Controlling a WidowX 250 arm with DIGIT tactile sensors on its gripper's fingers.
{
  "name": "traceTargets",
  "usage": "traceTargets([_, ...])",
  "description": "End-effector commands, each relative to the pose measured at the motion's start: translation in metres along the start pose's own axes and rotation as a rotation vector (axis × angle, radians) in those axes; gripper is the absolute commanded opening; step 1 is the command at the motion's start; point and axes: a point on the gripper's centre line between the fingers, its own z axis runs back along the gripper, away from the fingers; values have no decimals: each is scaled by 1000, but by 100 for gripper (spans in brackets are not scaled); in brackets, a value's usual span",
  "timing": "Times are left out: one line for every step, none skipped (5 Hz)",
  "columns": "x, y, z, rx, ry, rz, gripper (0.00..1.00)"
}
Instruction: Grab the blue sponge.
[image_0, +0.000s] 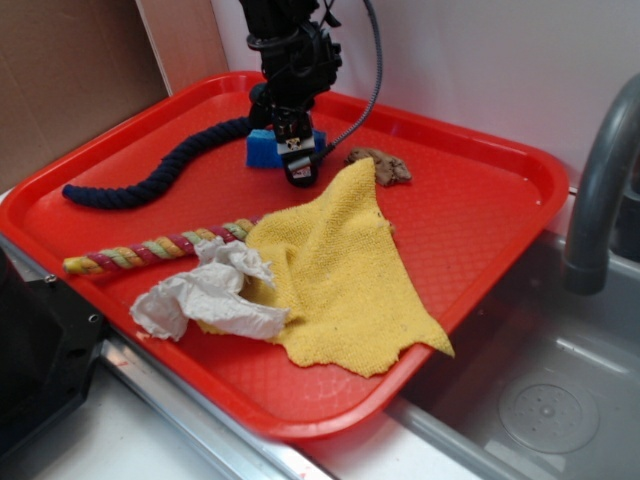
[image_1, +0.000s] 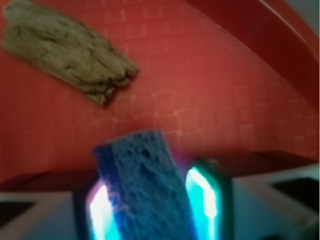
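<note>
My gripper (image_1: 152, 200) is clamped on the blue sponge (image_1: 145, 187); in the wrist view the porous, pitted foam block sits squeezed between both fingers (image_1: 205, 197), which glow teal against it. Just past it is the red tray (image_1: 215, 100), plastic with a fine grid texture, and a flat, ragged brownish scrap (image_1: 70, 47), striated like bark, lying well apart from the sponge.

Exterior view, near to far: crumpled white paper (image_0: 205, 295) overlaps a nubby yellow terry cloth (image_0: 335, 270), loosely spread with one corner over the tray's front rim. A twisted multicolour rope (image_0: 150, 250) runs left from under the cloth. Behind, gripper (image_0: 293, 150) stands on the sponge (image_0: 264, 150) toward the tray's back, sponge touching the tray floor. A thick navy twisted rope (image_0: 150, 180) curves left from there; the brown scrap (image_0: 382, 163) lies right. Tray (image_0: 490, 215) has rounded corners and a raised rim, sitting beside a metal sink (image_0: 545, 390) with a grey faucet (image_0: 600, 180). White wall behind, cardboard (image_0: 70, 70) at left.
</note>
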Motion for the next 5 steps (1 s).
traceTargets([-35,-18,88,168,-180,352,0])
traceTargets([-56,-22,138,189,-254,605,0])
traceTargets([-59,-31,166,257,-153,840,0])
traceTargets([-58,-29,186,221,-146,1086,0])
traceTargets([-48,-31,191,205,-134,1063,0])
